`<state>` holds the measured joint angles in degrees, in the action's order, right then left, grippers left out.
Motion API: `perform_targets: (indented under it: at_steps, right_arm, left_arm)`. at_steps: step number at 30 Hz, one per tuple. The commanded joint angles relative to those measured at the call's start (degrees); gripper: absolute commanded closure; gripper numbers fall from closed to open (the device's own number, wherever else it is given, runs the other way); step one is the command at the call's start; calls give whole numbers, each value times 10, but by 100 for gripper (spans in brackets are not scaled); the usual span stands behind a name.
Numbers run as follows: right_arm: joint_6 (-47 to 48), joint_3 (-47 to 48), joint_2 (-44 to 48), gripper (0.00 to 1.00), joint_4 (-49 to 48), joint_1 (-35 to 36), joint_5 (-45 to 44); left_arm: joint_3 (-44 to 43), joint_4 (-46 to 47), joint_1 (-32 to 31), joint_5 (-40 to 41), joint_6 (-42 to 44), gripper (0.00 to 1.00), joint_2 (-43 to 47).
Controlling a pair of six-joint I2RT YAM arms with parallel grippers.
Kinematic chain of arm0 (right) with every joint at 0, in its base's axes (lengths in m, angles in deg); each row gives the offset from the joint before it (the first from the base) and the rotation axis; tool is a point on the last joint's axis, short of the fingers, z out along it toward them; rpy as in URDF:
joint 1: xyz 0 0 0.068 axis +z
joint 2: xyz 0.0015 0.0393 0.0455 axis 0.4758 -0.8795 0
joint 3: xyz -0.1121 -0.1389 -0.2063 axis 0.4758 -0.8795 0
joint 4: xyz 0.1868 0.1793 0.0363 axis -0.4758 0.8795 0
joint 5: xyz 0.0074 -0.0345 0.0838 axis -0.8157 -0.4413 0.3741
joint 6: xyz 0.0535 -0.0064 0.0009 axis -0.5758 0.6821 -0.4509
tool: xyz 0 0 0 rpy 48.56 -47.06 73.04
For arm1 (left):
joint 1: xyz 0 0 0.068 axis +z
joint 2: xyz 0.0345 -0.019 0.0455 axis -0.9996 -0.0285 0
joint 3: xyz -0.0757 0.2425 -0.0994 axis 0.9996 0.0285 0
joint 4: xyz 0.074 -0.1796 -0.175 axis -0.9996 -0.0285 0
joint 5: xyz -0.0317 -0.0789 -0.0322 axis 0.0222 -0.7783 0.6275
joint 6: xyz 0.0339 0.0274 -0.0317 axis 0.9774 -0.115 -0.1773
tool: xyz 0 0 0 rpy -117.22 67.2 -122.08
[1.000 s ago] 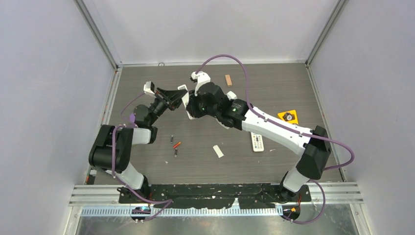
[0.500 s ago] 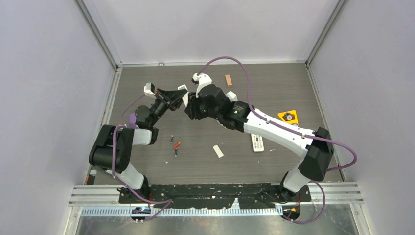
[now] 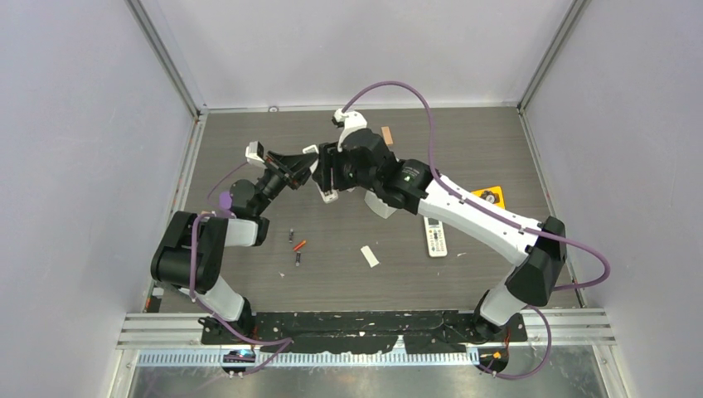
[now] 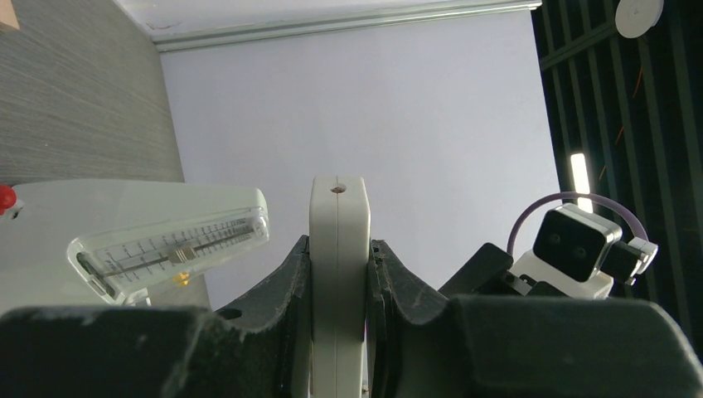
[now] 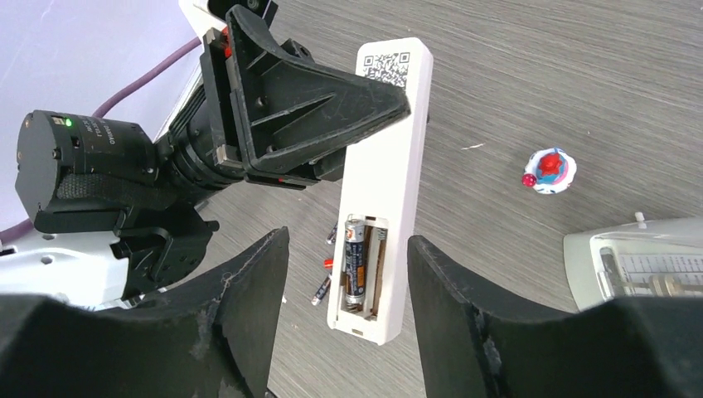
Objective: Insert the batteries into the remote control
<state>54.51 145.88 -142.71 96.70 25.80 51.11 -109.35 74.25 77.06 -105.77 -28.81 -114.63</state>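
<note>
Fingers (image 4: 286, 282) of the left gripper (image 4: 338, 257) are clamped on the front and back of the remote control (image 5: 390, 149), holding it above the tabletop (image 3: 464, 149). Its open battery compartment faces the right wrist camera, and one battery (image 5: 355, 261) sits inside. The right gripper (image 5: 346, 249) has its fingers spread wide apart. In its wrist view they frame the compartment end of the remote control, and whether they touch it cannot be told. Compared with a second ago, the right wrist has shifted toward the far edge and slightly right, away from the near side. More of the remote control's white length now shows in the top view, slanting between the two grippers. The left gripper has not moved. The loose batteries (image 3: 298, 247), the white cover (image 3: 369, 256) and the shorter white remote (image 3: 435, 240) lie where they did before, near the tabletop's middle. A metronome (image 5: 638, 265) stands just beside the grippers.
</note>
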Motion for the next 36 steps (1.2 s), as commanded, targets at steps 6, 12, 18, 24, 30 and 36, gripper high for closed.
perform_targets:
  at_steps: [6, 12, 18, 24, 30, 36]
  right_arm:
    - [-93, 45, 7, 21, 38, -58, 134]
    - [-155, 29, -14, 17, 14, -106, 259]
    - [-228, -9, -28, 17, -44, -133, 355]
    - [-267, -43, -33, 22, -76, -141, 390]
    - [-326, -100, -26, 30, -134, -148, 413]
    - [-391, -153, -17, 35, -203, -152, 423]
  left_arm:
    - [-3, 45, -8, -9, 10, 100, 26]
    - [-10, 45, -13, -11, 12, 100, 26]
    - [-15, 45, -19, -6, 11, 100, 24]
    - [-20, 45, -23, -1, 9, 100, 22]
    - [-24, 45, -27, 3, 7, 100, 22]
    - [-24, 45, -29, 3, 10, 100, 27]
